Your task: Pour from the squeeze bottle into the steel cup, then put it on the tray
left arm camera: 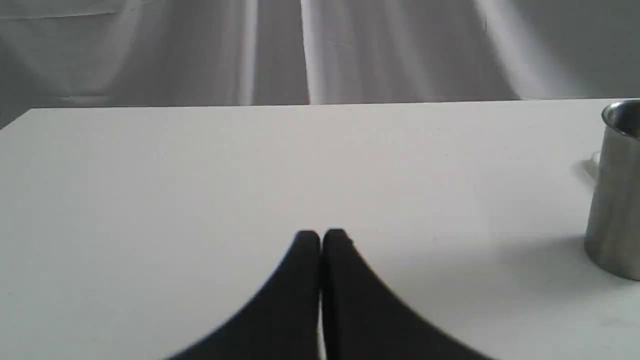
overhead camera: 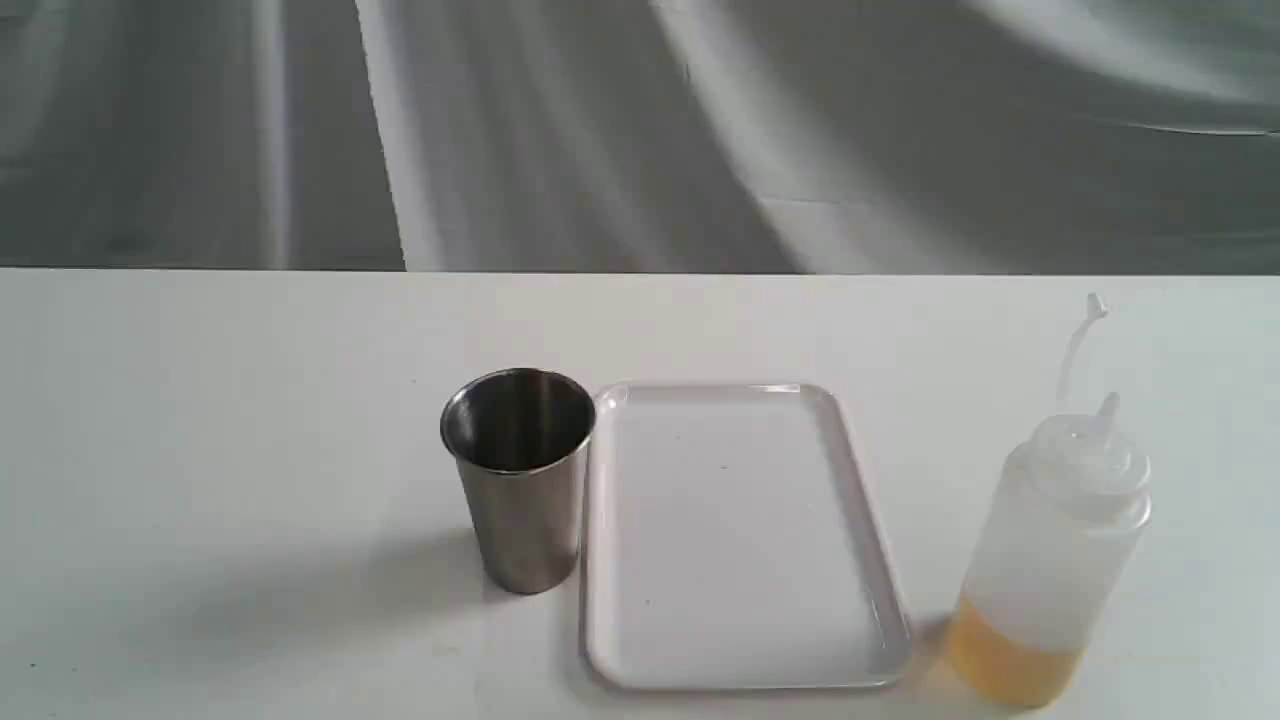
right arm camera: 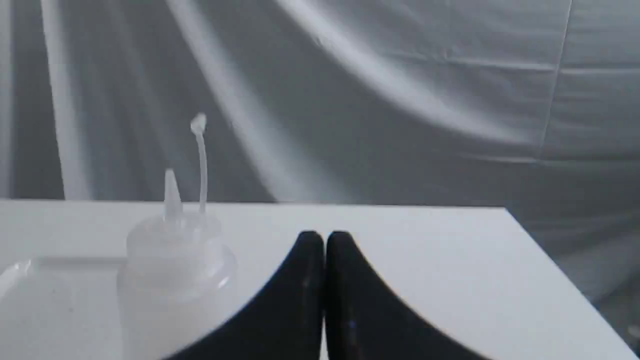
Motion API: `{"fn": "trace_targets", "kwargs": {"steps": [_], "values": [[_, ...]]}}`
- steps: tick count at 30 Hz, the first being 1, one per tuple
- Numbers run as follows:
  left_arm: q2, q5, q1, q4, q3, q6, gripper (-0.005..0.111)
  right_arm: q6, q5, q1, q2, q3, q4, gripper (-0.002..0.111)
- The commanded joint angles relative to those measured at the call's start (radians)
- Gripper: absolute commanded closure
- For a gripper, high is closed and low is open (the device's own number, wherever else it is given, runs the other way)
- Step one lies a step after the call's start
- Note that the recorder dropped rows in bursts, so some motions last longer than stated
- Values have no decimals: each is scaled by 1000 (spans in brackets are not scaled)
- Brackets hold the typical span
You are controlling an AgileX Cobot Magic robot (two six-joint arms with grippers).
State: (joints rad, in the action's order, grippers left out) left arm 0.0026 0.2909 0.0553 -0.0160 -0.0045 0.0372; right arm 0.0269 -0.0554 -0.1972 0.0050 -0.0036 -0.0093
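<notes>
The steel cup point(overhead camera: 520, 475) stands upright on the white table, just left of the tray point(overhead camera: 735, 535), which lies flat with nothing on it. Right of the tray stands the squeeze bottle point(overhead camera: 1050, 560), amber liquid at its bottom, its cap strap sticking up. Neither gripper shows in the exterior view. The left gripper point(left arm camera: 321, 239) is shut above bare table, with the steel cup point(left arm camera: 615, 190) off to one side of it. The right gripper point(right arm camera: 324, 240) is shut with nothing in it, close beside the squeeze bottle point(right arm camera: 172, 280); a corner of the tray point(right arm camera: 30, 280) shows behind the bottle.
A grey draped cloth point(overhead camera: 640, 130) hangs behind the table's far edge. The table's corner and side edge point(right arm camera: 550, 260) show past the right gripper.
</notes>
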Motion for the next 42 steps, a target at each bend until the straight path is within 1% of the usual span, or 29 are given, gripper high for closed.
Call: {"fn": "trace_targets", "kwargs": {"steps": [1, 6, 9, 13, 17, 20, 22, 29, 34, 37, 42], "values": [[-3, -7, -8, -1, 4, -1, 107, -1, 106, -2, -5, 4, 3, 108], [-3, -7, -8, -1, 4, -3, 107, -47, 173, -2, -5, 4, 3, 108], [-3, -7, -8, -1, 4, -3, 107, -173, 185, -2, -5, 4, 48, 108], [-3, -7, -8, -1, 4, -3, 107, -243, 199, -2, -5, 4, 171, 108], [-3, -7, -8, -1, 4, -3, 107, -257, 257, -2, -5, 4, 357, 108], [-3, -7, -8, -1, 4, -1, 107, -316, 260, -2, -5, 4, 477, 108], [-3, -7, -8, -1, 4, -1, 107, -353, 260, -2, -5, 4, 509, 108], [-3, -7, -8, -1, 4, -1, 107, -389, 224, -2, -5, 4, 510, 108], [-3, -7, -8, -1, 4, -4, 107, -465, 170, -2, -5, 4, 508, 108], [-3, -7, -8, -1, 4, -4, 107, -465, 123, 1, -5, -1, 433, 108], [-3, -7, -8, -1, 4, -1, 107, -446, 46, 33, -5, -91, 336, 108]]}}
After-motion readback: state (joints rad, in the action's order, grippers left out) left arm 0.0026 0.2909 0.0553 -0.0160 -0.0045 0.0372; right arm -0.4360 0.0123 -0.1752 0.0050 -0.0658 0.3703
